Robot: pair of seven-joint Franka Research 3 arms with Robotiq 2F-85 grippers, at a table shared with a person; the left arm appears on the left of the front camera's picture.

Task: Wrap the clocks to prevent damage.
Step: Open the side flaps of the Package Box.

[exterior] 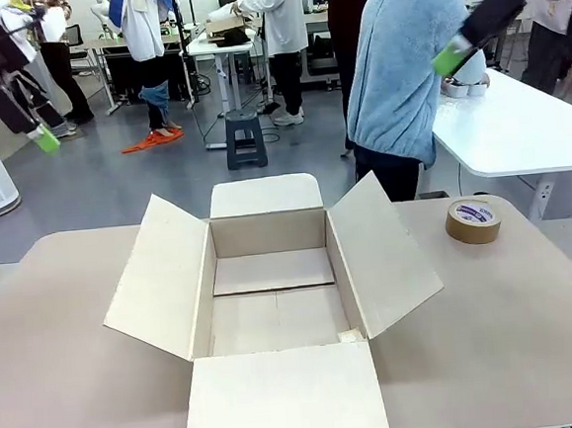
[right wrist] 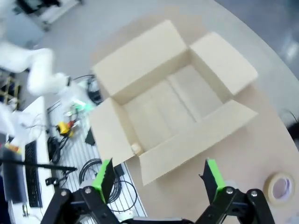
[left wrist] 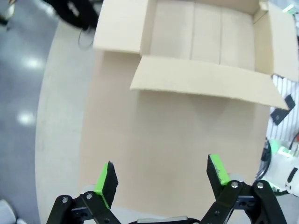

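Note:
An open cardboard box [exterior: 274,314] sits mid-table with all flaps spread, its floor bare except for a small pale scrap [exterior: 350,335] in the near right corner. My left gripper [left wrist: 161,177] hangs open above the bare tabletop to the left of the box [left wrist: 205,32], holding nothing; in the front view it shows at the upper left [exterior: 47,141]. My right gripper [right wrist: 156,179] is open high over the table's right side, looking down on the box [right wrist: 163,107] and the scrap [right wrist: 135,148]; its green pad [exterior: 447,59] shows at the upper right of the front view.
A roll of brown packing tape [exterior: 473,220] lies flat on the table right of the box, also seen as the tape roll [right wrist: 280,186]. A person in a light blue fleece [exterior: 403,66] stands beyond the far edge, back turned, beside a white table [exterior: 527,126].

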